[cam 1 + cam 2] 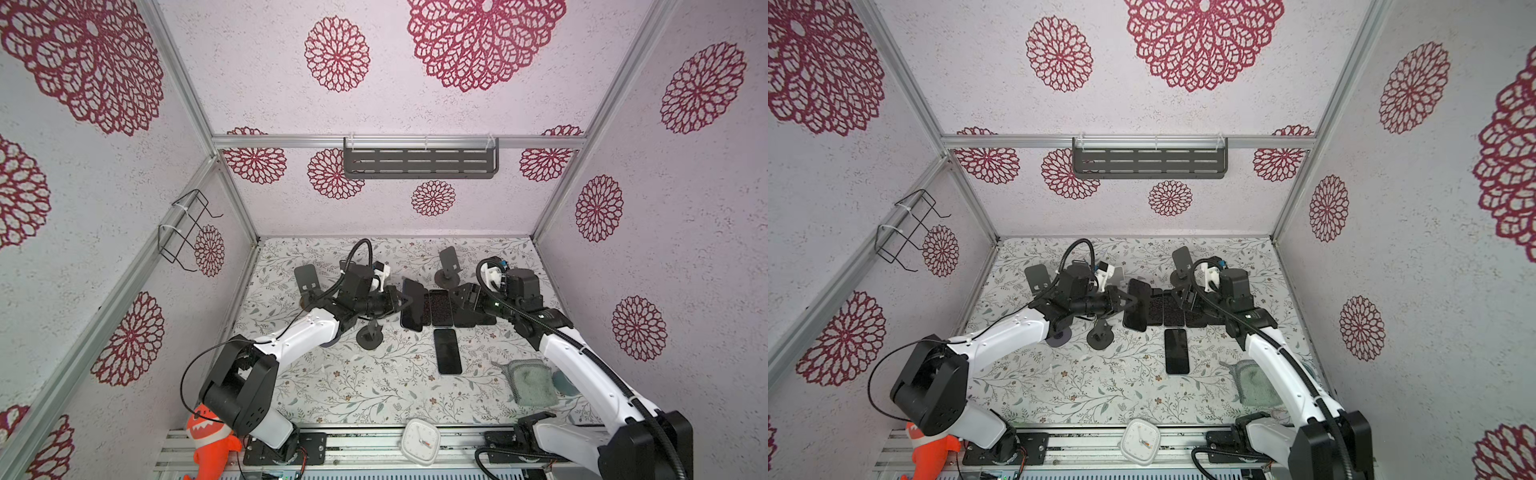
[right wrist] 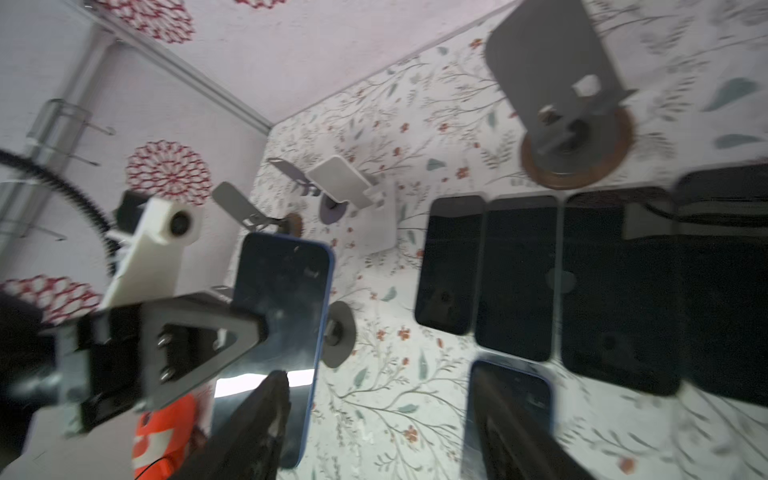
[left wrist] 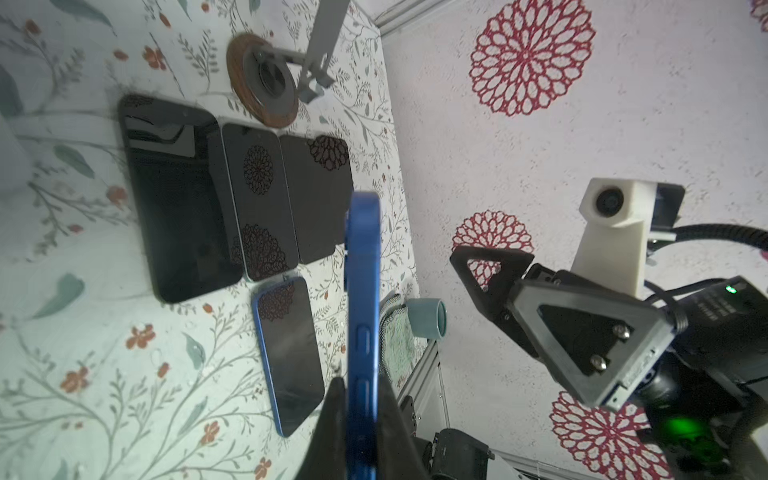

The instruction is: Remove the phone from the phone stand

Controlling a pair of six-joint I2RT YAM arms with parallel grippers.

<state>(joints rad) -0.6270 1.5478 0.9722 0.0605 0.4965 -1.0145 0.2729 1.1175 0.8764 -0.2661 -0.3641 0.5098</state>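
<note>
Left wrist: slim, round-edged blue phone (image 3: 363,291).

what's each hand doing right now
Left hand: closed, holding the blue phone edge-on, off the table.
Right hand: open, holding nothing.

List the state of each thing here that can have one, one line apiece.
left gripper, shut on the blue phone.
blue phone, gripped, lifted on edge, off every stand.
right gripper, open, holding nothing.
nearest phone stand, empty.
back-left phone stand, empty.
back-right phone stand, empty.
row of phones, flat on the table, screens dark.
single phone, flat, screen up, dark.
</note>
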